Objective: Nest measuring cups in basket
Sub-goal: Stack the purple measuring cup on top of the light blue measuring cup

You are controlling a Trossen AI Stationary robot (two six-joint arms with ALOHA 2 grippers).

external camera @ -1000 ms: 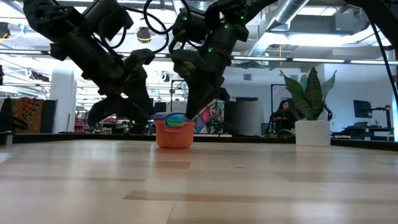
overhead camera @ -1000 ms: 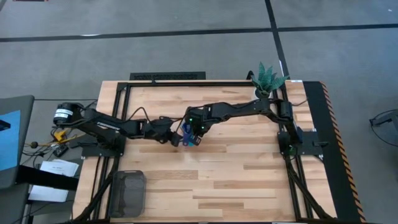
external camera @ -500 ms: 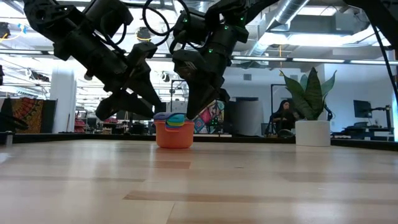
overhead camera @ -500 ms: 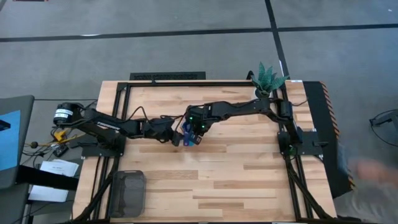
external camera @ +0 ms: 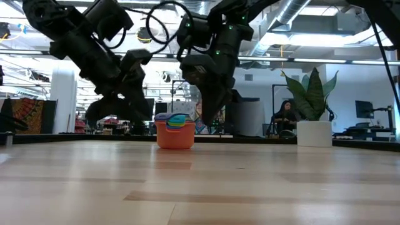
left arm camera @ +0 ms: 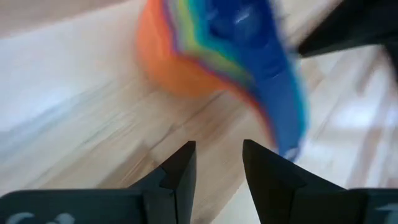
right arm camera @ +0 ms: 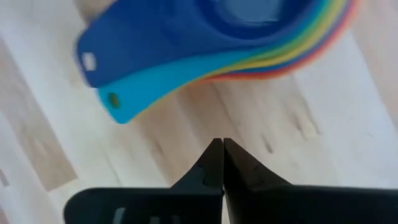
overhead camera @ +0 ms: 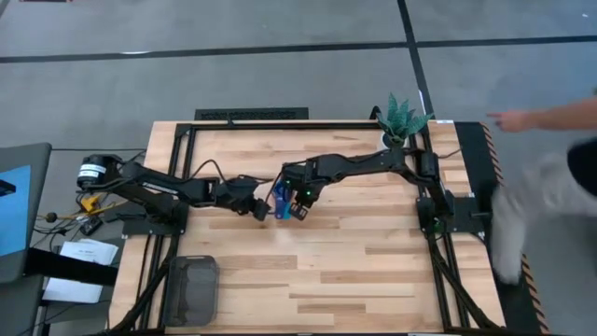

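The measuring cups stand nested in one stack on the wooden table's middle, orange outermost, with yellow, green, teal and blue rims inside it. The stacked handles fan out to one side. My left gripper hovers just left of the stack, fingers slightly open, touching nothing. My right gripper hangs just right of the stack, shut and empty. The basket sits at the table's near left corner, far from both grippers.
A white plant pot with a green plant stands at the far right corner. A person moves beside the table's right edge, one arm stretched out. Bare wood lies between the stack and the near edge.
My right gripper has drawn back a little from the cup stack toward the table's right. My left gripper has tipped up and back down beside the stack. The stack has stayed in place. A person has come in at the table's right side.
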